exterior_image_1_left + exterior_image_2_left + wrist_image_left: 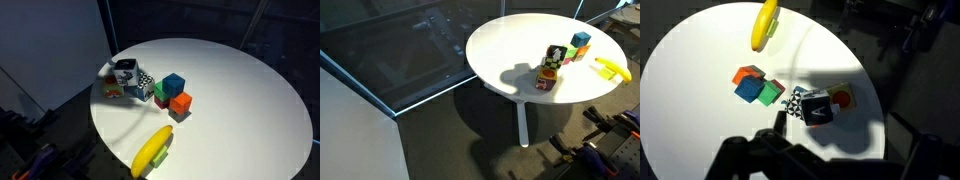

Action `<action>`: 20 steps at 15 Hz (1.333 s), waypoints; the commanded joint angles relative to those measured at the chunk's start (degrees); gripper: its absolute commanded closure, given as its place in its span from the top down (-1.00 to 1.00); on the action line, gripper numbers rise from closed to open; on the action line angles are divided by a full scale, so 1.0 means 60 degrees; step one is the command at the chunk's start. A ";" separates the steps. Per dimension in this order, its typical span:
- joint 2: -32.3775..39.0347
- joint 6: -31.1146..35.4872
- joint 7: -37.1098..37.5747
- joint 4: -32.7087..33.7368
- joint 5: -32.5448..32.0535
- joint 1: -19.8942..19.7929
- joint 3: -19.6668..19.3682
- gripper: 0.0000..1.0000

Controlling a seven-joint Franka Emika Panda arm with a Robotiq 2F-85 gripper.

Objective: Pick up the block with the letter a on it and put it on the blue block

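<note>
Hand [768,150] is only a dark shape low in the wrist view, over the table [690,110]. It's fully open and isn't holding anything. Block with the letter a [818,108] sits between checkered cube [795,103] and yellow-red cube [843,98]. Blue block [746,90] is nearby, touching orange cube [748,74].

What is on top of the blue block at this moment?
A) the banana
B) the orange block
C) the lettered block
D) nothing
D: in the wrist view the blue block shows a bare top face, while the lettered block lies apart from it, next to the checkered cube.
</note>
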 commanded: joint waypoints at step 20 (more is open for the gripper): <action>0.0676 0.0363 0.0013 0.0244 0.0875 0.0144 -0.0025 1.00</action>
